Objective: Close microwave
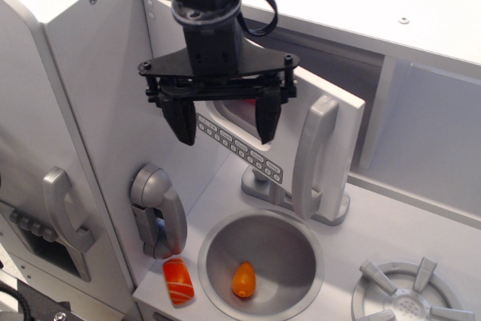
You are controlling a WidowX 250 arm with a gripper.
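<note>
The white microwave door stands swung open from its hinge at the left, with a small window, a grey button strip and a tall silver handle. Something red shows through the window. My black gripper hangs in front of the door's window area, left of the handle. Its two fingers are spread apart and hold nothing. I cannot tell whether they touch the door.
A round metal sink below holds an orange toy piece. A salmon sushi piece lies at the sink's left. A grey toy phone hangs on the left wall. A grey faucet base and a burner are nearby.
</note>
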